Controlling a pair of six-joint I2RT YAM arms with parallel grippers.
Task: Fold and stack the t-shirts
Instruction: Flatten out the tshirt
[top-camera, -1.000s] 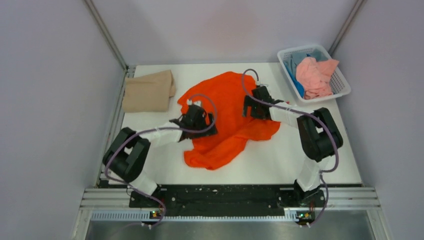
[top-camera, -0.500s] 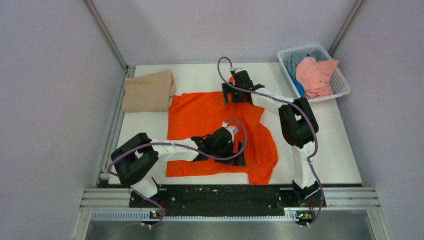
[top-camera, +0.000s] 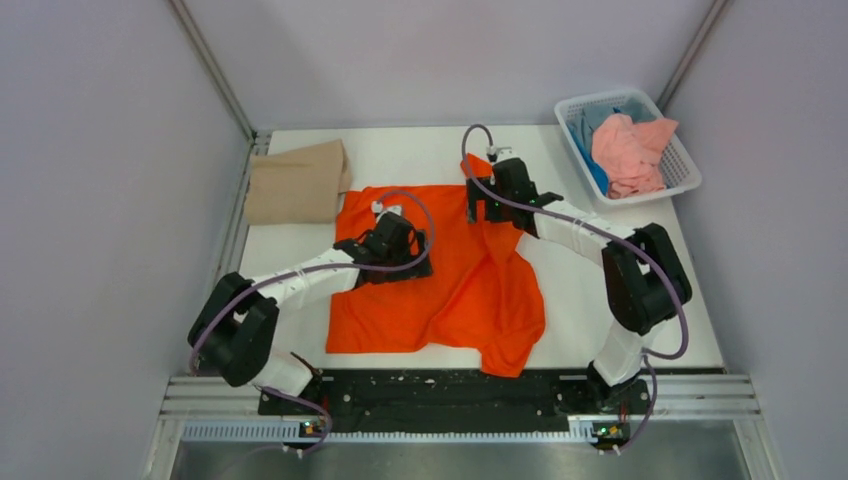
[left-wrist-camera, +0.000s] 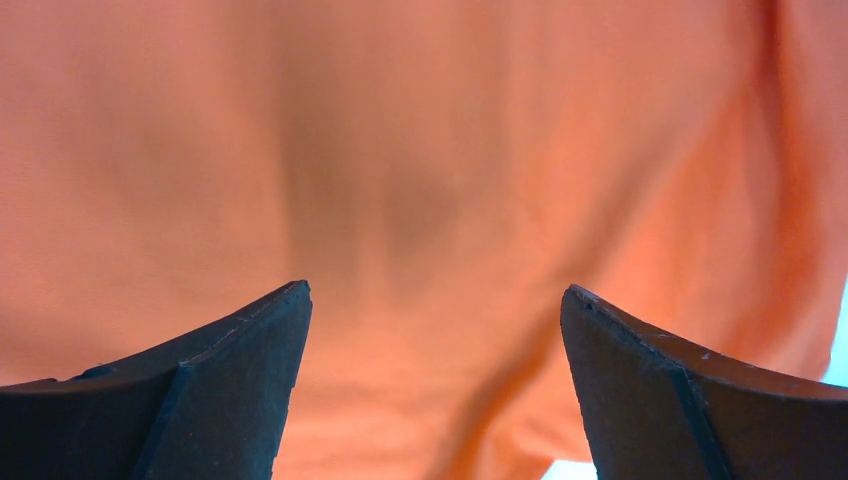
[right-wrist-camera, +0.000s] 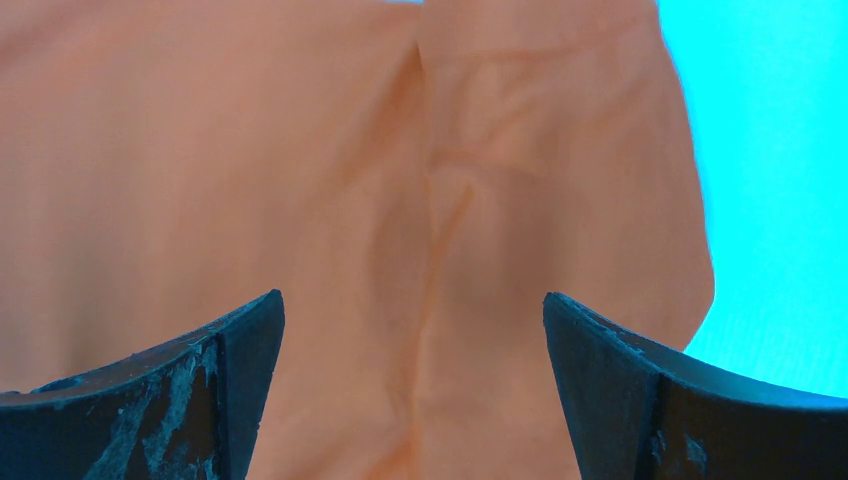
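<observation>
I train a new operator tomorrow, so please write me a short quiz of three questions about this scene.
1. True or false: the left hand and the right hand are open over the orange t-shirt, holding nothing.
2. The folded tan t-shirt lies at the table corner: A far left, B far right, C near right.
3. Fill in: the pink t-shirt lies in the white ____.
Key: 1 true; 2 A; 3 basket.
</observation>
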